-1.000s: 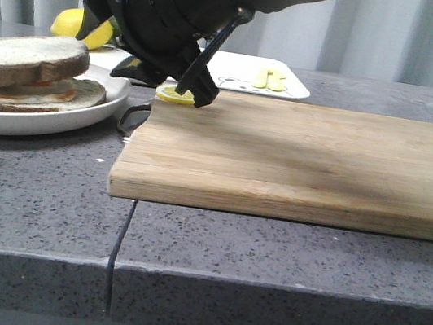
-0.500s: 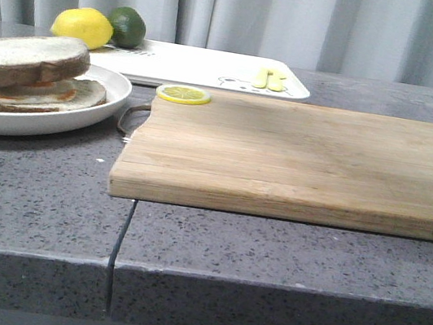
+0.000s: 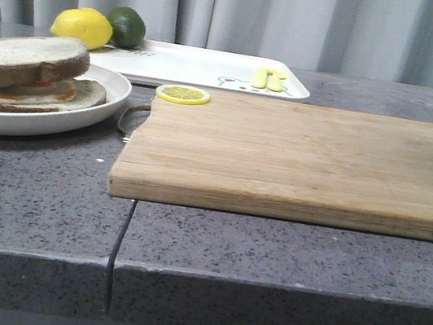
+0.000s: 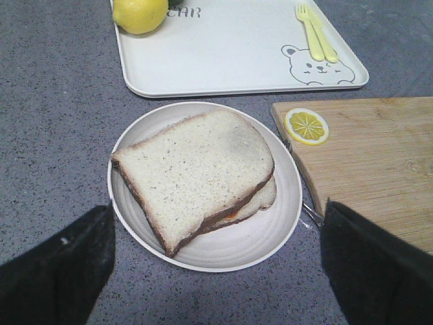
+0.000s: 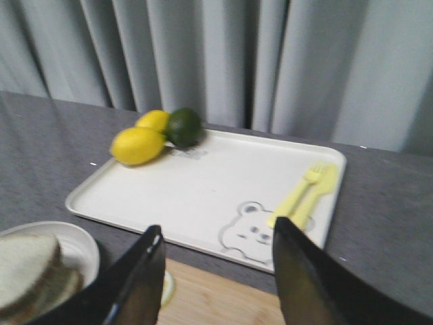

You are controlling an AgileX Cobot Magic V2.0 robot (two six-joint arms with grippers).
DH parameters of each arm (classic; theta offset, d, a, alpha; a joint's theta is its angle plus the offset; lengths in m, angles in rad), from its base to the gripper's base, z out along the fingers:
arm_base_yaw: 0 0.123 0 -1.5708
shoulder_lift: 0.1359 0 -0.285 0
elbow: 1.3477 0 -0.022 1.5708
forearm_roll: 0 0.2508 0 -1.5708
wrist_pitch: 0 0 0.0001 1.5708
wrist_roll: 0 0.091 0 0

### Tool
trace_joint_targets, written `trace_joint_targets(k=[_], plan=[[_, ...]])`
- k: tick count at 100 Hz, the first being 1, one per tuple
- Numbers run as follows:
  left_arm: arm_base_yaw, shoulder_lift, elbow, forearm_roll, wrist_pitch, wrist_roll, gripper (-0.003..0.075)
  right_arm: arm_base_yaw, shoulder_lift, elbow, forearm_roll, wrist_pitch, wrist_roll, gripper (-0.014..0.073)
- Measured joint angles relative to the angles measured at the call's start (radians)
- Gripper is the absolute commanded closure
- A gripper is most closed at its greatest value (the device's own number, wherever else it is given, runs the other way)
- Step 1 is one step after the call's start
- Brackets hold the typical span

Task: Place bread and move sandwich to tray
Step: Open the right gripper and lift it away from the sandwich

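- Arm that blocked my front view a second ago is gone; front view unchanged over the last half second, nothing else has shifted.
- Sandwich (image 4: pixel 203 179) is closed: top slice sits on the egg slice, on the round white plate (image 4: pixel 264 237), on the tabletop (image 3: pixel 37 200) just left of the cutting board (image 3: pixel 299 159).
- Bread step looks done; move to tray is what's left.
- Left pincer (image 4: pixel 216 271) hovers over the plate, jaws wide apart, empty.
- Right pincer (image 5: pixel 216 277) apart, empty, facing the tray (image 5: pixel 203 189).
- Tray centre bare; lemon (image 5: pixel 137 145), avocado (image 5: pixel 183 126) and yellow cutlery (image 5: pixel 304 193) sit at its ends.
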State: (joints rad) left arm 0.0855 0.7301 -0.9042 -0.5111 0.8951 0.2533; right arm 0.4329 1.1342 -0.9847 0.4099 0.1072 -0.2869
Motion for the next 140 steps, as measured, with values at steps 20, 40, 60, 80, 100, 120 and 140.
trace_joint_targets(k=[20, 40, 60, 80, 100, 120, 140], plan=[[0.000, 0.000, 0.000, 0.000, 0.000, 0.000, 0.0146, -0.185, -0.207, 0.198, -0.102, 0.036, 0.015, 0.0209], [0.000, 0.000, 0.000, 0.000, 0.000, 0.000, 0.0146, -0.266, -0.402, 0.334, -0.235, 0.039, 0.080, 0.0209], [0.000, 0.000, 0.000, 0.000, 0.000, 0.000, 0.0146, -0.269, -0.544, 0.384, -0.347, 0.063, 0.133, 0.0211], [0.000, 0.000, 0.000, 0.000, 0.000, 0.000, 0.0146, -0.269, -0.588, 0.433, -0.348, 0.084, 0.146, 0.0211], [0.000, 0.000, 0.000, 0.000, 0.000, 0.000, 0.0146, -0.269, -0.588, 0.436, -0.345, 0.100, 0.147, 0.0211], [0.000, 0.000, 0.000, 0.000, 0.000, 0.000, 0.0146, -0.269, -0.588, 0.436, -0.344, 0.102, 0.147, 0.0211], [0.000, 0.000, 0.000, 0.000, 0.000, 0.000, 0.0146, -0.269, -0.588, 0.436, -0.344, 0.087, 0.147, 0.0211]])
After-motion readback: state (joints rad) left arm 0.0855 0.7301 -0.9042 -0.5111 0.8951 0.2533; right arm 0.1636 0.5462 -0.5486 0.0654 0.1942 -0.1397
